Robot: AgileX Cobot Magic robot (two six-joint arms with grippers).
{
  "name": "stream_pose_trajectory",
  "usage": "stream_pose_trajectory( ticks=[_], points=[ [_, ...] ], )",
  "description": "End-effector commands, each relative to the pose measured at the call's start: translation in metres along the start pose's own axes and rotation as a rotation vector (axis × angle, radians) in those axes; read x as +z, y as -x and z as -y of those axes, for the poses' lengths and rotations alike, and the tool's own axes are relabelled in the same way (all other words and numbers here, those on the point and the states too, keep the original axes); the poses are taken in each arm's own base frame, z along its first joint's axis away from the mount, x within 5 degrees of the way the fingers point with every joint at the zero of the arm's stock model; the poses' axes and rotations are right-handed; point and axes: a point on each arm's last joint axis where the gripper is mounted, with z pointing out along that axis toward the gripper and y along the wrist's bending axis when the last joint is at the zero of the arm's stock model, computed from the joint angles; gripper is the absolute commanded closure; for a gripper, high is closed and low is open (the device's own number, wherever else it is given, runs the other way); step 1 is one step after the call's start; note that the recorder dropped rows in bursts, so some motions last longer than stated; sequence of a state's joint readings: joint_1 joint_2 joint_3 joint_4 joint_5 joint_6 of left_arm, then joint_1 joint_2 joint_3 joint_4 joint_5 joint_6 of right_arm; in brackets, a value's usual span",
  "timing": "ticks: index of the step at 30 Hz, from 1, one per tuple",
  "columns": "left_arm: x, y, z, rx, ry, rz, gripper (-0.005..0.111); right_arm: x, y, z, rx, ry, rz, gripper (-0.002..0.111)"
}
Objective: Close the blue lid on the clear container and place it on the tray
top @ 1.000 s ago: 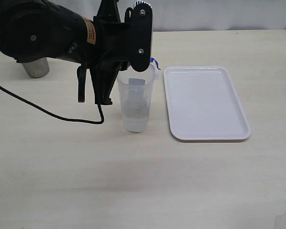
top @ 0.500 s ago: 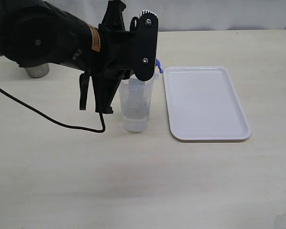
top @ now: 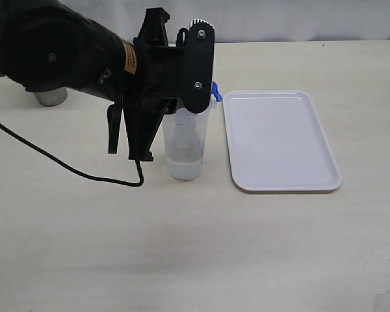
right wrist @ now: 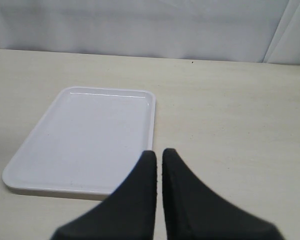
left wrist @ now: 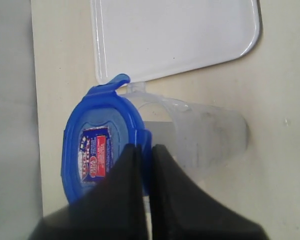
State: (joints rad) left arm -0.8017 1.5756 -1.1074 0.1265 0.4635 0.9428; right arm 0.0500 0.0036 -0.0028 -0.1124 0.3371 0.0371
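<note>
The blue lid [left wrist: 97,145], with its red-and-white label, lies across the mouth of the clear container [left wrist: 210,135]. My left gripper [left wrist: 145,148] is shut on the lid's edge. One lid tab [left wrist: 112,84] sticks out toward the tray [left wrist: 175,35]. In the exterior view the container [top: 185,146] stands upright just left of the white tray [top: 279,140]. My left gripper [top: 194,107] covers its top, so only a blue tab [top: 216,91] of the lid shows. My right gripper [right wrist: 159,152] is shut on nothing, above the table beside the tray [right wrist: 85,135].
A steel cup [top: 50,97] stands at the back left, partly behind the left arm. A black cable [top: 65,166] trails over the table left of the container. The tray holds nothing. The right arm is outside the exterior view.
My left gripper has shifted slightly right and down with the lid, bringing the lid lower onto the container's mouth. The container and the tray have stayed in place.
</note>
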Motion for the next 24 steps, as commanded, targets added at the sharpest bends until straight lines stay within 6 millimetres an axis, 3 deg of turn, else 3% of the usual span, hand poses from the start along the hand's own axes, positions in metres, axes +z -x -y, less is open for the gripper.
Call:
stream_pose_trajectory(
  ticks=[1,24],
  points=[
    [-0.0025,0.0014,0.0013,-0.039,-0.015,0.011,0.107,0.0,-0.0009,0.0,0.005,-0.002,-0.001,0.104],
    [-0.0035,0.0017,0.0044,-0.078,-0.049,0.013,0.107,0.0,-0.0009,0.0,0.005,-0.002,-0.001,0.104]
  ],
)
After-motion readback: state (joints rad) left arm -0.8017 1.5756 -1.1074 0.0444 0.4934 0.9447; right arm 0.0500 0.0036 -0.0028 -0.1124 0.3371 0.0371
